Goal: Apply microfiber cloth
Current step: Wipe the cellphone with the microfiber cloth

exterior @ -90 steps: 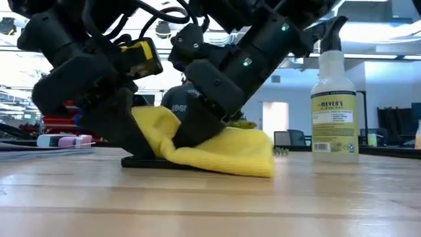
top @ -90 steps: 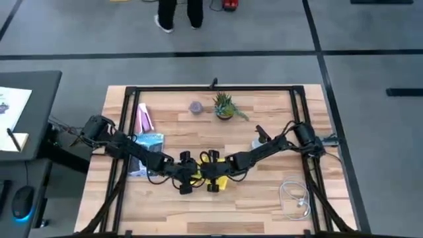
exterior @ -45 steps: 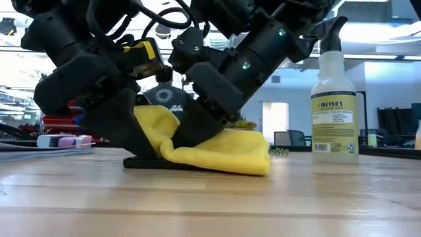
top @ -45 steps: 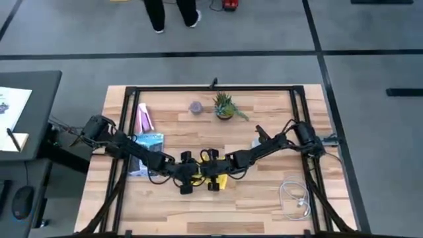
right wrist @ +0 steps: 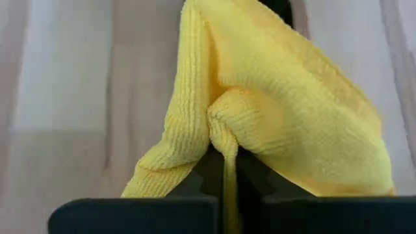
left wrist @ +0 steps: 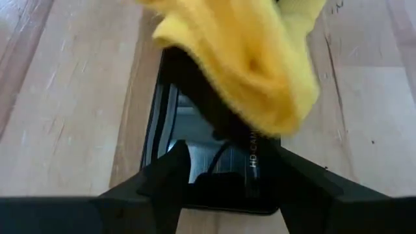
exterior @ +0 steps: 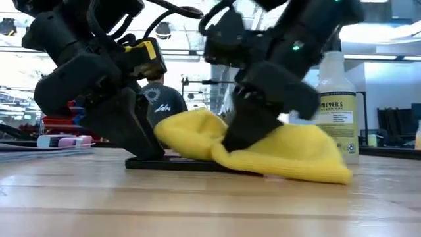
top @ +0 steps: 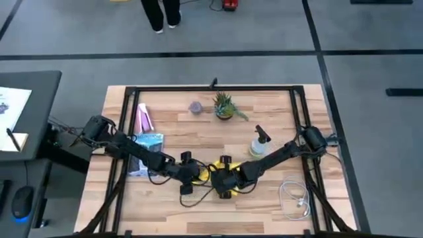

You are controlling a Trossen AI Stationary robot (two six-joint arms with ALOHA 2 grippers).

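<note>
The right gripper has its fingers pinched shut on a fold of the microfiber cloth, which drapes over one end of the black smartphone lying flat on the tabletop. The left gripper straddles the phone's other end, fingers spread apart. Bare wood lies open in front of the phone. Behind the cloth stands a spray bottle labelled "MEYER'S".

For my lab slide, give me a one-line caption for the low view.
Right claw pinches the yellow cloth over the black phone while the left claw steadies the phone.
</note>
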